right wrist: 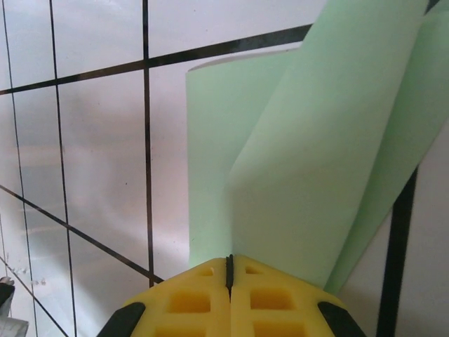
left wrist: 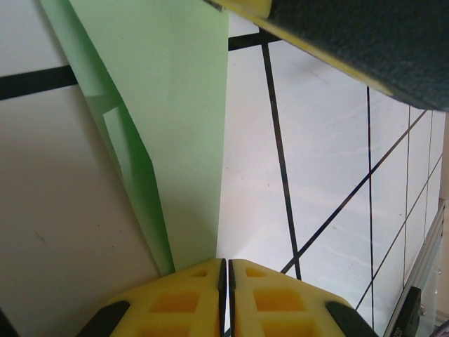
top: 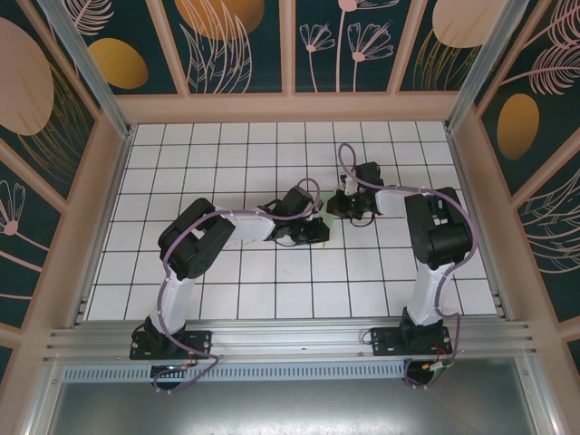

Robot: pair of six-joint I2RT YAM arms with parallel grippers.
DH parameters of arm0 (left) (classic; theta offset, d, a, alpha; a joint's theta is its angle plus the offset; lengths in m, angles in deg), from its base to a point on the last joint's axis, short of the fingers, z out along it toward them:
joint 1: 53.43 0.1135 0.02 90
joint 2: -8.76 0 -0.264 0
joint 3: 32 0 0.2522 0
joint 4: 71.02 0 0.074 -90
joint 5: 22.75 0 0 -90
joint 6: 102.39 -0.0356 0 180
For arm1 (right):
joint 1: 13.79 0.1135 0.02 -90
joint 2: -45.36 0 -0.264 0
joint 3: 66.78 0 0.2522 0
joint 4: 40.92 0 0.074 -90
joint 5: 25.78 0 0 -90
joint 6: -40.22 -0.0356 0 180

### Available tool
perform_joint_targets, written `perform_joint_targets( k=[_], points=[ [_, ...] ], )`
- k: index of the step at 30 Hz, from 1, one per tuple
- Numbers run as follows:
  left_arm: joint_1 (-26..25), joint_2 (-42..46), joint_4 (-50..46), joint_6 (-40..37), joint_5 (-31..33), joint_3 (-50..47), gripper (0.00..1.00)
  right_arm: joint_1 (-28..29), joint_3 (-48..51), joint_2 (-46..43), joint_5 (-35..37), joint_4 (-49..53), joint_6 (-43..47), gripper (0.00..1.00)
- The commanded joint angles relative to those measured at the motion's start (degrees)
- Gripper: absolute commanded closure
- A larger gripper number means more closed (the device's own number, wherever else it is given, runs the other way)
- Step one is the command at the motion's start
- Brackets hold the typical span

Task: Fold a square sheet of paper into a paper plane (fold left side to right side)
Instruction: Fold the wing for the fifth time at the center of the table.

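yellow fingertips of the left gripper (left wrist: 226,270) sit right up against the left wrist camera, pressed together with just a hairline slit between them. a thin pale mint-green sheet of paper (left wrist: 175,105) narrows down to the left finger's tip. it has a crease and a folded flap along its left edge, and honestly i can't tell if it's pinched or only touching. up in that view's top right corner there's a dark padded thing with a yellow edge (left wrist: 365,49), no idea what exactly.

same deal on the right wrist camera: the right gripper (right wrist: 229,263) has its yellow fingers closed, and the paper (right wrist: 316,161) runs straight into them and curls up off the surface in two layers, so that one looks clamped on the sheet.

from the top camera, both arms reach in over the white grid-tiled table (top: 227,272), and the left gripper (top: 313,234) and right gripper (top: 343,207) are just beside each other around the middle of the table, well away from every edge. the paper is mostly hidden under them there.
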Motion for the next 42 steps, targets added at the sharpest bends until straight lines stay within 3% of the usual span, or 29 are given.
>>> perform_joint_targets(
  k=[1, 24, 42],
  points=[
    [-1.4, -4.0, -4.4, 0.1, 2.4, -1.0, 0.88, -0.8, -2.0, 1.9, 2.1, 1.0, 2.1, 1.00],
    [-1.5, -4.5, -4.3, 0.2, 1.8, -1.4, 0.88, -5.6, -9.0, 6.8, 3.3, 3.5, 4.0, 1.00],
    [-1.7, -5.2, -4.2, 0.4, 1.3, -1.1, 0.89, -9.8, -15.0, 11.1, -0.7, 5.3, 4.6, 1.00]
  ],
)
